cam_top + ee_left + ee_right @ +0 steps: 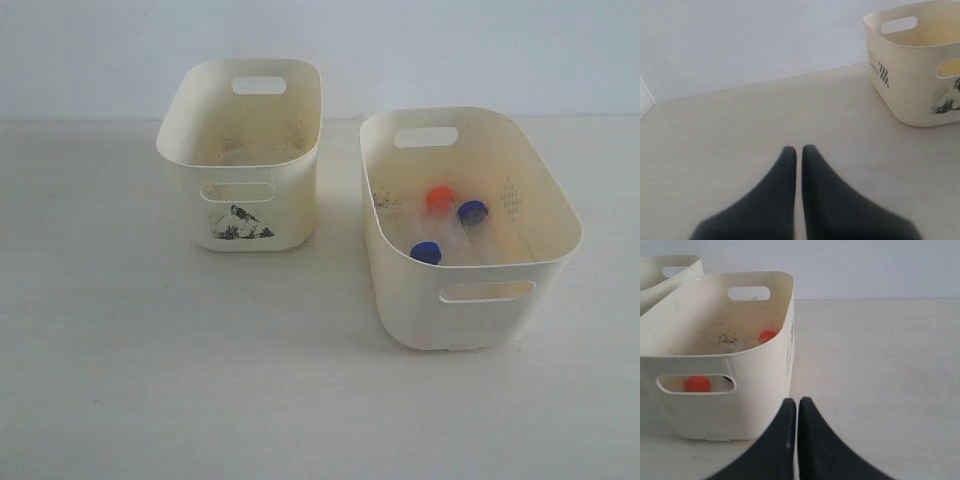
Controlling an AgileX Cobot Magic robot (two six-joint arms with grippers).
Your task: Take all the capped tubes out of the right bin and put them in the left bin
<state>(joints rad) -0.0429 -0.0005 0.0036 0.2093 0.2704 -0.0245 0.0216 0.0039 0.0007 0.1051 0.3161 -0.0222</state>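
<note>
At the tip of the right arm, the right claw (796, 402) is pressed nearly together, only a hairline slit between its dark fingers, and it grips nothing. It hangs low over the table (880, 365), just outside the right bin (760, 405). Over on the other side the left claw (799, 150) looks the same, closed to a thin gap and empty, with the left bin (910, 85) ahead of it and well apart. Neither claw shows in the exterior view, so I take both arms to be drawn back from the bins.

Inside the right bin lie the capped tubes (426, 252). From the exterior view I count one orange cap (440, 197) and two blue caps (472, 211), close together near the middle of the floor. The right wrist view catches orange over the rim and again through the handle slot (662, 384); whether that means a second orange tube I cannot tell. What I can see of the left bin's floor shows only dark specks, no cap anywhere.

By my reckoning the job stands at its very start: no tube has reached the left bin, at least three are left to move, and the first pick is not yet begun
</note>
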